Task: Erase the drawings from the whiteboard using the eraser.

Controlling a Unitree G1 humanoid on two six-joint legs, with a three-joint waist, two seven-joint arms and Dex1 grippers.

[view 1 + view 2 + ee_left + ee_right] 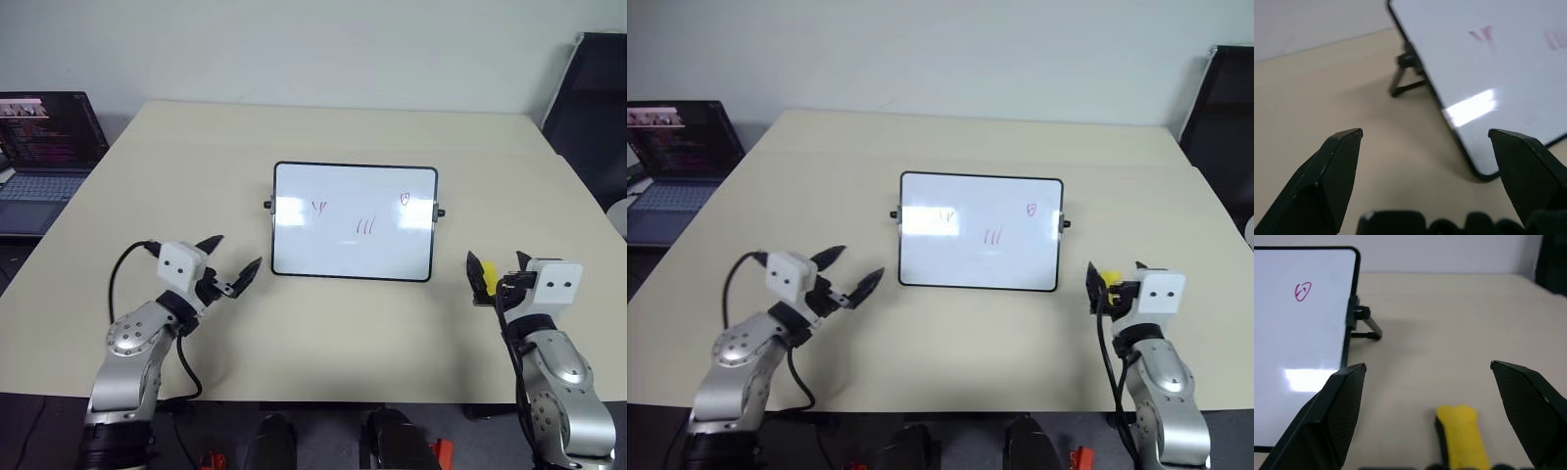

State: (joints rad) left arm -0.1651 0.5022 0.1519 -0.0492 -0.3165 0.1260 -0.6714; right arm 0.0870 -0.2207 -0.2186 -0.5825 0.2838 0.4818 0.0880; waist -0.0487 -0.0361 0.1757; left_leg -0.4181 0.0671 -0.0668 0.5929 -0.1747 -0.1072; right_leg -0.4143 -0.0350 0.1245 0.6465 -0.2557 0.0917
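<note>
The whiteboard (313,245) lies in the middle of the beige table, with a black frame and small side knobs. The drawings are red: a V-like mark (318,207), slanted strokes (365,227) and a tiny loop (405,200). The yellow eraser (487,277) lies on the table right of the board's near corner. My right gripper (498,266) hovers over it, open, and in the right wrist view the eraser (1462,435) lies between the spread fingers without touching them. My left gripper (237,253) is open and empty, just left of the board's near left corner.
An open laptop (44,147) sits off the table's far left corner. A black panel (593,98) stands at the far right. The board's folding stand legs (1405,83) stick out at its short sides.
</note>
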